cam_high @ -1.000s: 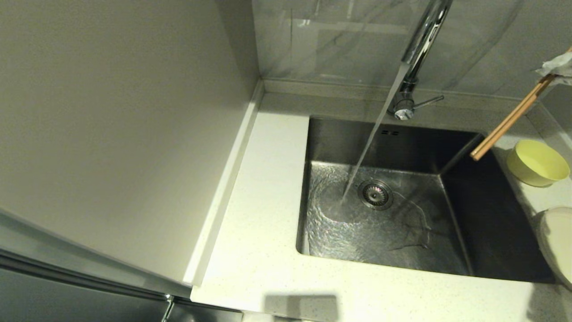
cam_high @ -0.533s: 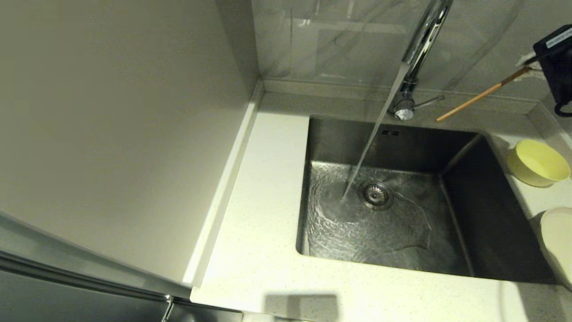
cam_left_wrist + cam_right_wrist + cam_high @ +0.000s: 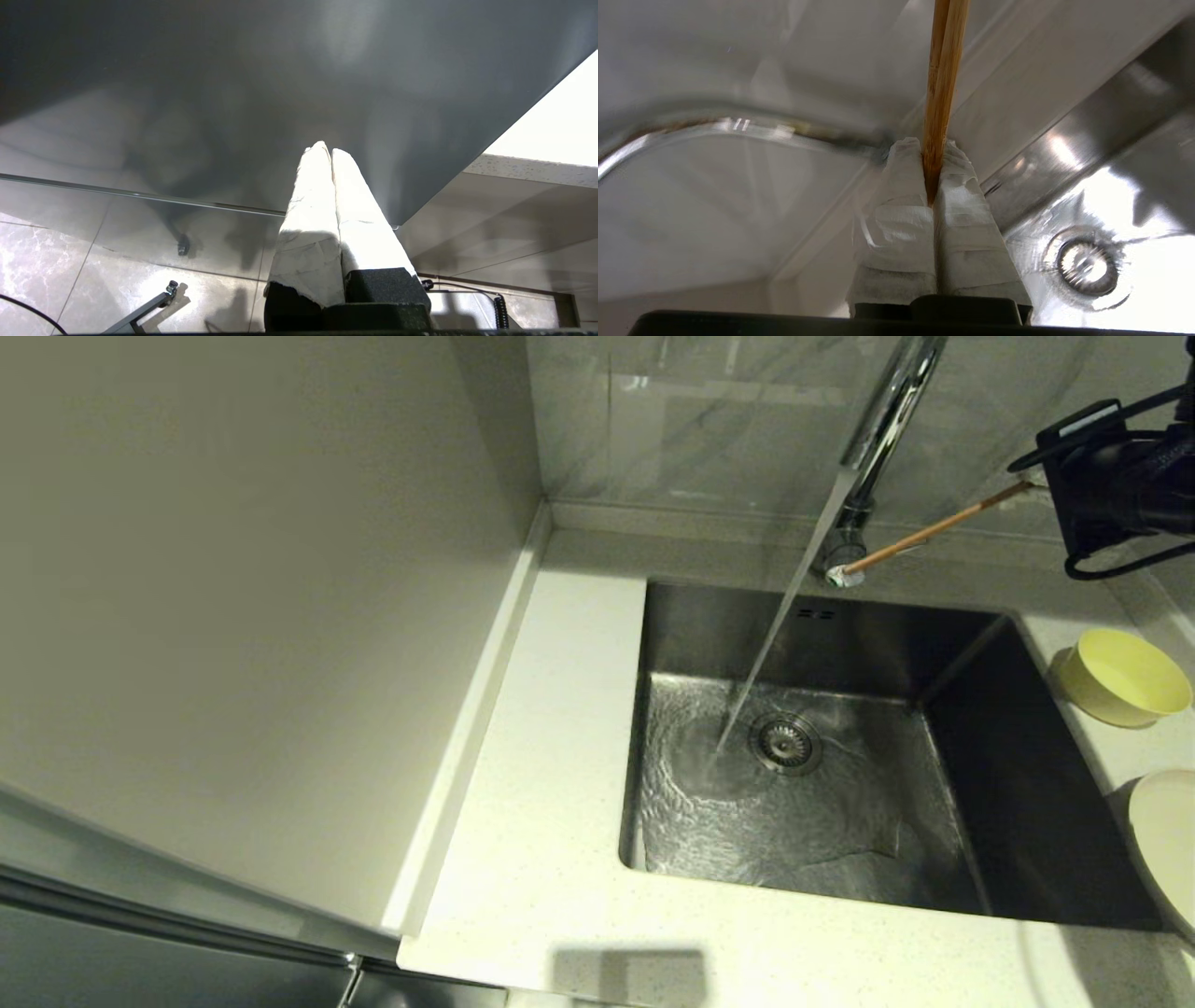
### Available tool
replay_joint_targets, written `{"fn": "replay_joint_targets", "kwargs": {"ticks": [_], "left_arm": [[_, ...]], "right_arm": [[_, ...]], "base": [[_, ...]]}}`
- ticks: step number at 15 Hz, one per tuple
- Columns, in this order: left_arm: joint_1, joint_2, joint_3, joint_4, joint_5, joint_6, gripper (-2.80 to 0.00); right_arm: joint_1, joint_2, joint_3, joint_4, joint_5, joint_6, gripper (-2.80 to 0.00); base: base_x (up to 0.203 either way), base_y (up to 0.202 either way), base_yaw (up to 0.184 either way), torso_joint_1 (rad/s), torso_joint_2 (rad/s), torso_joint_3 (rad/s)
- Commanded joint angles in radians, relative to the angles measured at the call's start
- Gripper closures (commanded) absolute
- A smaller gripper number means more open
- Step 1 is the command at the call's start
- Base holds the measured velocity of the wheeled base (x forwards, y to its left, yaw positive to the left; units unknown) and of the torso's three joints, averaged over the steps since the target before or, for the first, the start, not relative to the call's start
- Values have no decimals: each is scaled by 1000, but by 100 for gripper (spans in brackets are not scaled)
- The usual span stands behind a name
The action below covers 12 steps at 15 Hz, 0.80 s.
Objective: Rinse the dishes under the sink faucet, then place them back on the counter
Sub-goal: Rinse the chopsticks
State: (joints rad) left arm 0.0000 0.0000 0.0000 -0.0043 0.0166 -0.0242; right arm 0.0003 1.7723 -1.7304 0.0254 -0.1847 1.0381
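My right gripper (image 3: 1032, 485) is high at the back right of the sink (image 3: 1027, 784), shut on the brown chopsticks (image 3: 934, 527). They slant down and left, and their tips lie in front of the faucet (image 3: 887, 411) base, just right of the running water stream (image 3: 766, 653). In the right wrist view the chopsticks (image 3: 943, 70) stick out from between the padded fingertips (image 3: 903, 158) of my right gripper (image 3: 931, 144). The pale-yellow bowl (image 3: 1125, 677) and cream plate (image 3: 1165, 840) rest on the counter (image 3: 551, 784) to the sink's right. My left gripper (image 3: 325, 149) is shut and empty, parked low by a cabinet front.
Water spreads over the basin floor around the drain strainer (image 3: 786, 742). A tall beige wall panel (image 3: 233, 616) borders the counter on the left. A raised back edge (image 3: 672, 518) and a marbled wall stand behind the faucet.
My right gripper has moved left and into view with the chopsticks. They swung from pointing steeply down over the sink's right edge to nearly level, with tips now at the faucet base.
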Motion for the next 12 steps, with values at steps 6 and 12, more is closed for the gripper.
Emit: {"fn": "replay_joint_targets", "kwargs": {"ticks": [6,12], "left_arm": [[0,-2,0,0,0,0,0],[0,-2,0,0,0,0,0]], "right_arm": [[93,4,-6,1,-2,23,0],[165,4,-9,0,-23,22,0]], "base": [[0,0,0,0,0,0],[0,0,0,0,0,0]]}}
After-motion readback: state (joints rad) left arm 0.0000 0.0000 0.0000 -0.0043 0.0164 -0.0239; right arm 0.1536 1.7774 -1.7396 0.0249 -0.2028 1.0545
